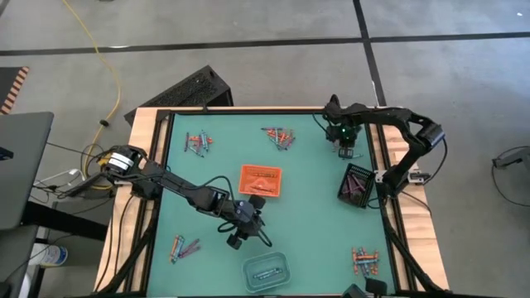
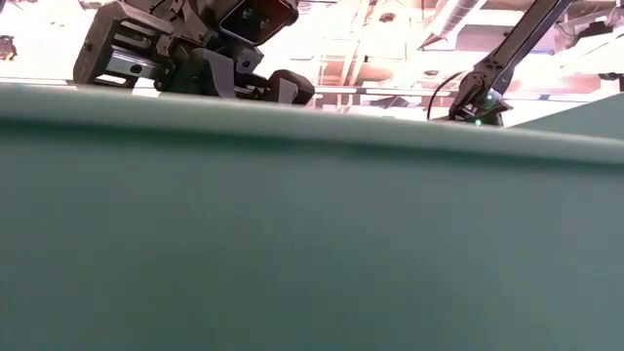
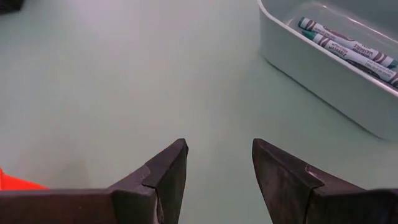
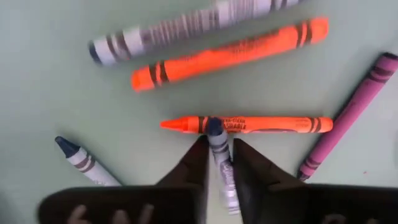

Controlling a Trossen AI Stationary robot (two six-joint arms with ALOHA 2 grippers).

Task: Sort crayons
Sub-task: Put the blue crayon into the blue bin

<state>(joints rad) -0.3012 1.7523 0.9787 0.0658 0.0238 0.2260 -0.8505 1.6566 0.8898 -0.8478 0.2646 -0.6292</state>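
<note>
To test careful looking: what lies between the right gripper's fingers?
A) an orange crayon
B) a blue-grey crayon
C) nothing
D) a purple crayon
B: in the right wrist view the right gripper has its fingers closed around a blue-grey crayon, while the orange crayon lies just beyond its tip.

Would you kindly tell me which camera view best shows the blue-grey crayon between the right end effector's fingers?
The right wrist view: the blue-grey crayon sits between the right end effector fingers, tip touching an orange crayon. The high view shows only that end effector from above; the low and left wrist views miss the crayon.
</note>
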